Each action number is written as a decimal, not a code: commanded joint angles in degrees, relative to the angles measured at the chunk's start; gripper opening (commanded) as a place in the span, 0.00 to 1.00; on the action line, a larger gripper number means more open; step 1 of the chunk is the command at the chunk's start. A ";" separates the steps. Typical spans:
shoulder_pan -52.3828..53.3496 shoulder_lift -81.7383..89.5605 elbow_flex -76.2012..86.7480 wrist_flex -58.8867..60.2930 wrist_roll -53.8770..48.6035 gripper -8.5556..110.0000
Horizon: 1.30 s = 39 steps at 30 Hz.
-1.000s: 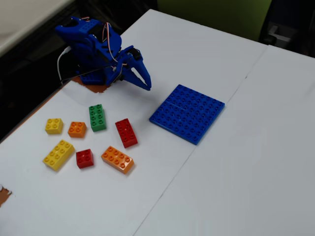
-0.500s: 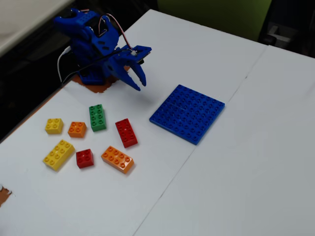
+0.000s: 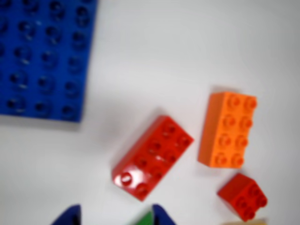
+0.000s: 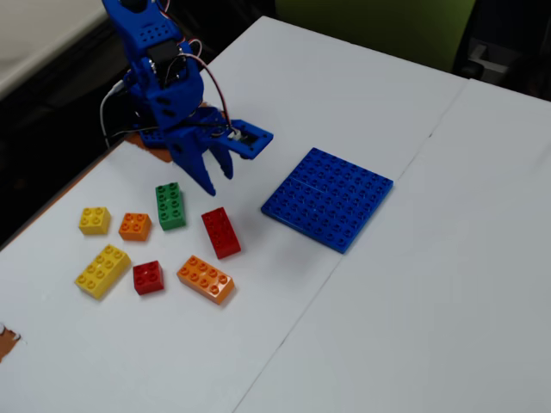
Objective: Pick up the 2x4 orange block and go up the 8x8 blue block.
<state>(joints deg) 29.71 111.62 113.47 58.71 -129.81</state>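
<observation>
The orange block point(image 4: 206, 279) lies flat on the white counter point(image 4: 413, 284), just past the long red brick point(image 4: 221, 232), on the side away from the blue plate point(image 4: 328, 198). A small red brick point(image 4: 148, 277) sits near it. The block looks light, hard and a bit slippery. It should not bend or break. A good hold is across its two long smooth sides, at the middle. The pincer point(image 4: 216, 177) hangs open and empty above the red brick.
</observation>
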 commanded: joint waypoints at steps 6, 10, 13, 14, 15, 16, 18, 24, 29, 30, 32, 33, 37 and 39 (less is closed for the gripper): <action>7.03 -19.34 -26.98 6.59 -6.86 0.26; 8.44 -25.75 -33.93 6.68 -2.46 0.27; 10.28 -31.38 -40.17 6.94 -2.46 0.27; 10.81 -33.13 -42.19 6.94 -2.64 0.27; 11.25 -34.80 -44.03 6.94 -2.90 0.27; 11.60 -36.56 -45.97 6.86 -3.16 0.27; 12.13 -39.99 -49.92 6.94 -3.60 0.27; 12.48 -47.11 -58.10 6.86 -3.69 0.26; 12.57 -50.19 -58.89 5.71 -4.04 0.26; 12.57 -50.63 -58.89 5.54 -4.04 0.26; 12.39 -51.50 -58.89 5.45 -4.04 0.26; 12.22 -52.12 -58.89 5.45 -4.04 0.27; 11.78 -53.61 -58.89 5.45 -4.04 0.27; 11.43 -53.88 -58.89 5.54 -4.04 0.27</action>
<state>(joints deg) 41.84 57.22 57.39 64.95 -133.33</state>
